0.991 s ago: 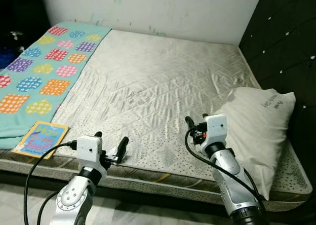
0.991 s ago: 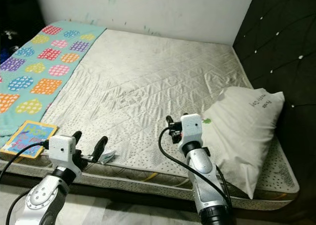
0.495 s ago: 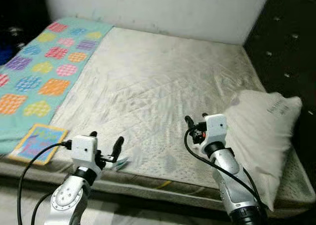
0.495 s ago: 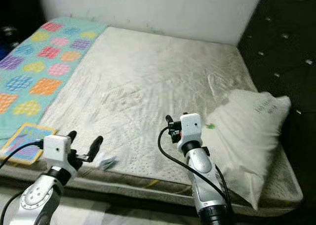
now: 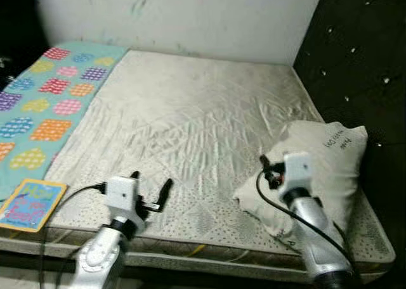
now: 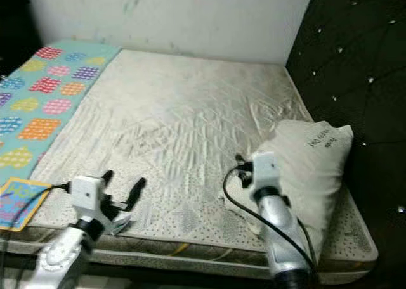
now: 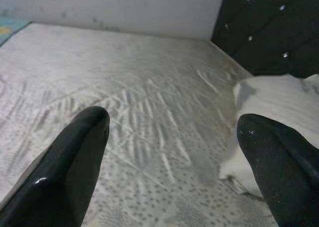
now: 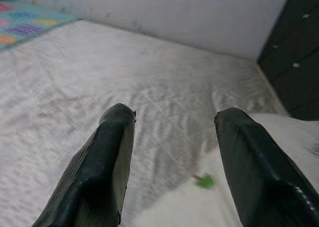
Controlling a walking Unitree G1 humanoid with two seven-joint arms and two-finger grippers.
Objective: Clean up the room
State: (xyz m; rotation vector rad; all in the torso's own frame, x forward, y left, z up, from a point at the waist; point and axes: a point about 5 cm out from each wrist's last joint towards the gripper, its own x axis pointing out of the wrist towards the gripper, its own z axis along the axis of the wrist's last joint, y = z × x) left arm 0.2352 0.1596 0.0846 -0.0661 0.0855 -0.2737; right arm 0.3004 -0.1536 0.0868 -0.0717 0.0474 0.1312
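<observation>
A white pillow [image 5: 320,165] with small dark lettering lies on the right side of the bare quilted mattress [image 5: 190,118], against the black headboard. My right gripper [image 5: 270,166] is open and hangs over the pillow's left edge with nothing between its fingers [image 8: 112,152]. In the right wrist view a small green mark [image 8: 205,181] sits on the pillow. My left gripper [image 5: 151,184] is open and empty above the mattress's front edge. A colourful children's book [image 5: 26,203] lies flat at the front left corner. Just under the left gripper lies a small pale scrap [image 6: 120,224].
A teal blanket [image 5: 47,102] with coloured dotted patches covers the left strip of the bed. The black tufted headboard [image 5: 355,54] stands at the right, and a white wall [image 5: 190,13] runs behind. The mattress's front edge [image 5: 209,254] is just below both arms.
The camera has swung to the right, so the pillow sits nearer the middle and the blanket further left. My right gripper is now over the pillow's edge. Both grippers stay open.
</observation>
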